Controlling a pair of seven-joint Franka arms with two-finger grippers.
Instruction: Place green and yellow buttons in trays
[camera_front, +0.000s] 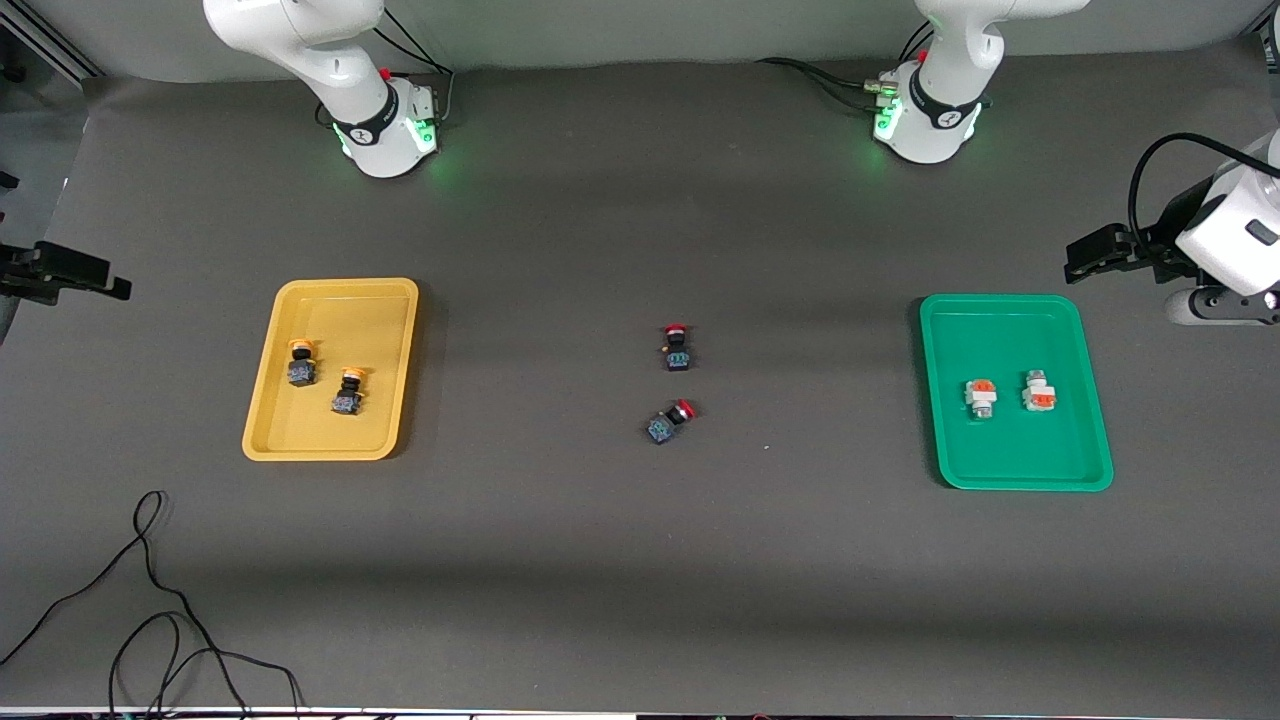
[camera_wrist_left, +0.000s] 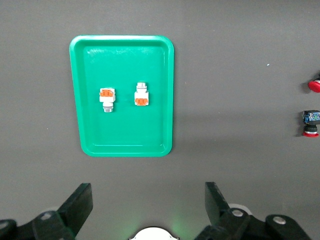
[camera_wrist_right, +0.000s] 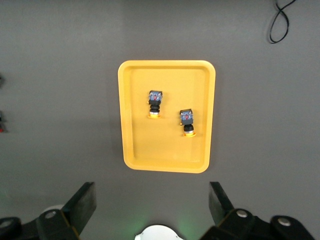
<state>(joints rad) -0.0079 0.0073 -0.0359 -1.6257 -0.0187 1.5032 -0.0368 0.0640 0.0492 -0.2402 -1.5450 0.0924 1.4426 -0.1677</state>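
Observation:
Two yellow-capped buttons lie in the yellow tray; they also show in the right wrist view in that tray. Two white-grey buttons with orange blocks lie in the green tray; they also show in the left wrist view in that tray. My left gripper is open and empty, raised over the table beside the green tray. My right gripper is open and empty, raised beside the yellow tray.
Two black switches with red caps lie on the mat midway between the trays. A black cable loops on the mat nearer the front camera than the yellow tray. The arm bases stand along the back.

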